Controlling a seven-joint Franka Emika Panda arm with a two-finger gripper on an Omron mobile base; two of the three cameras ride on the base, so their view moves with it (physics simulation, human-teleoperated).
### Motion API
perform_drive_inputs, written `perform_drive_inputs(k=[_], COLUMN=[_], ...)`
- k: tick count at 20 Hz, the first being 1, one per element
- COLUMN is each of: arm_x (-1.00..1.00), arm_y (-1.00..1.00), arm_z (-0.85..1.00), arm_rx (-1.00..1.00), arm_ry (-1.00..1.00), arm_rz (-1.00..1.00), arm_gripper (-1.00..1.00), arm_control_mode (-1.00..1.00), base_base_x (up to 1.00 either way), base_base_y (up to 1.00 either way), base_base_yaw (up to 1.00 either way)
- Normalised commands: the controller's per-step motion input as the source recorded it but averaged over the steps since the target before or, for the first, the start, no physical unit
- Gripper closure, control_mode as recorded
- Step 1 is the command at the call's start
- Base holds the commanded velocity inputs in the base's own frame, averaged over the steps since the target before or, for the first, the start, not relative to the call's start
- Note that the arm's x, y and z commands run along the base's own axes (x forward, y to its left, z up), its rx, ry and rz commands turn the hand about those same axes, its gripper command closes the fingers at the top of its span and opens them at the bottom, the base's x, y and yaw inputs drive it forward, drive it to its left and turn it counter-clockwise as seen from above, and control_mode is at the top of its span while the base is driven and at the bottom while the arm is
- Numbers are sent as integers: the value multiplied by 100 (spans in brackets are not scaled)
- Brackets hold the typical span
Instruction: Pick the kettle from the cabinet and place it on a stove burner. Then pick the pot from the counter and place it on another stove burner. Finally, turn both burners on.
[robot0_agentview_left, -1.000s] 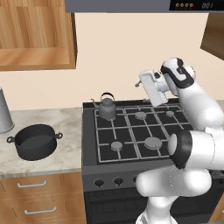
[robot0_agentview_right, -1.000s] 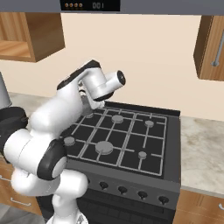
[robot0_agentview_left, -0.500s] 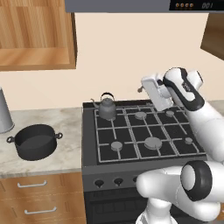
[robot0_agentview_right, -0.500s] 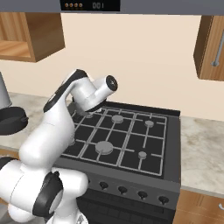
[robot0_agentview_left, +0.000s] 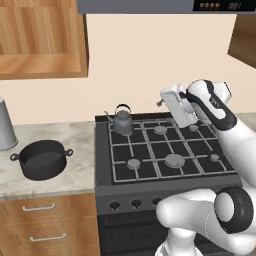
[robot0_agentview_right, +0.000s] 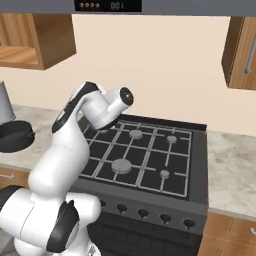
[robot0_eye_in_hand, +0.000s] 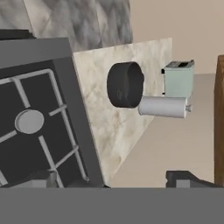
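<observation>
The grey kettle (robot0_agentview_left: 122, 120) stands on the back left burner of the black stove (robot0_agentview_left: 165, 150). On the marbled counter (robot0_agentview_left: 75, 175), left of the stove, sits the wide black pot (robot0_agentview_left: 44, 159), also seen as the pot (robot0_eye_in_hand: 125, 84) and the pot (robot0_agentview_right: 13, 135). My gripper (robot0_agentview_left: 162, 101) hovers above the stove's back row, right of the kettle and apart from it, pointing left. It is open and holds nothing. In the hand view the gripper (robot0_eye_in_hand: 116, 180) looks across the stove's left edge toward the pot. The wooden cabinet (robot0_agentview_left: 42, 45) hangs open above the counter.
A tall grey canister (robot0_agentview_left: 6, 131) stands behind the pot, with a pale green toaster (robot0_eye_in_hand: 179, 78) beyond it. Free burners (robot0_agentview_left: 174, 160) lie at the stove's front and right. Knobs (robot0_agentview_left: 136, 203) line the stove's front. A closed cabinet with a bar handle (robot0_agentview_right: 246, 52) hangs at the right.
The arm's lower links and elbow have swung round while the hand stayed above the back of the stove. Kettle and pot have not moved. The jaws remain open.
</observation>
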Motion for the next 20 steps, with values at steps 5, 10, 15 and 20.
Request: perform_drive_inputs(k=[5, 10, 15, 20], arm_x=[0, 0, 0, 0], arm_y=[0, 0, 0, 0], arm_z=[0, 0, 0, 0], arm_rx=[0, 0, 0, 0], arm_ry=[0, 0, 0, 0], arm_rz=[0, 0, 0, 0], arm_gripper=[-100, -100, -100, -100], arm_control_mode=[100, 100, 100, 100], base_base_x=[-43, -40, -24, -17], base_base_y=[37, 52, 62, 63], base_base_yaw=[-5, -8, -8, -8])
